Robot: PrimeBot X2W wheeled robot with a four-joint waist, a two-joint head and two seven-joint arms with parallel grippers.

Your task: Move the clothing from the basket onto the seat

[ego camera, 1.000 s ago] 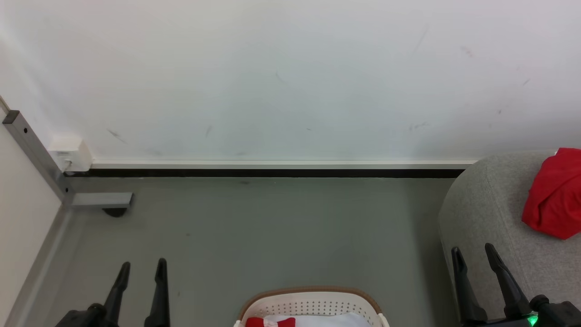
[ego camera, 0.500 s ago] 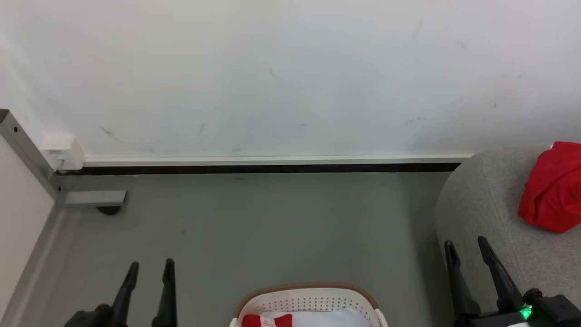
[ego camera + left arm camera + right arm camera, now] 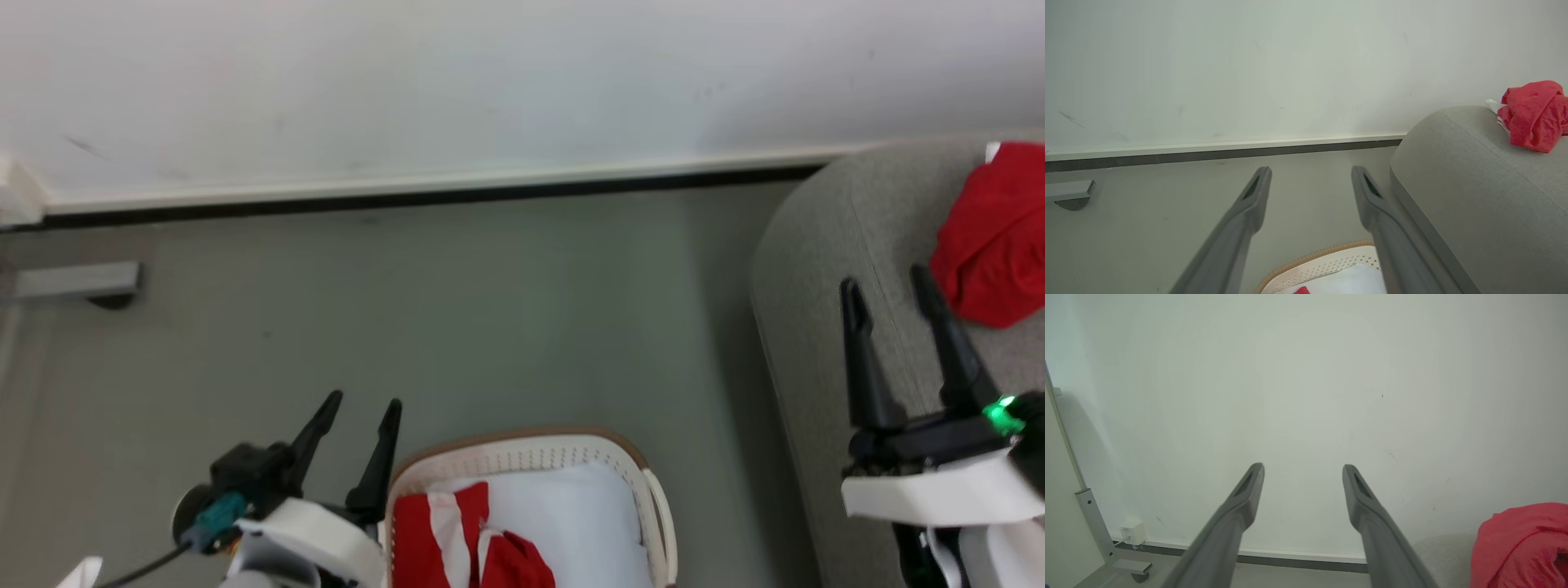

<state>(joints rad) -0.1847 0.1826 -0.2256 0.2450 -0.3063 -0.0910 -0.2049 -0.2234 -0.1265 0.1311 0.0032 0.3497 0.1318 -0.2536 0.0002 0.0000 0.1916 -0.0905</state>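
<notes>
1. Grey metal frame foot (image 3: 77,280): on the grey floor (image 3: 490,310) at its far-left edge, below the dark skirting (image 3: 408,198).
2. Left gripper (image 3: 365,400): above the floor, just beside the basket's left rim. Jaws spread wide, with nothing between them.
3. Basket (image 3: 522,445): white perforated plastic with a brown rim. It stands on the floor between the two grippers, near the seat's left side.
4. Red striped clothing (image 3: 433,531): red with white stripes, bunched in the basket's left half.
5. White cloth (image 3: 580,514): in the basket's right half, touching the red striped clothing.
6. Seat (image 3: 816,269): grey woven upholstery with a rounded corner, on the floor at the right, near the wall.
7. Right gripper (image 3: 884,278): over the seat's left edge. Jaws wide and empty.
8. Red garment (image 3: 992,237): crumpled on the seat top toward its far edge, just right of the right gripper's fingertips and apart from them.
</notes>
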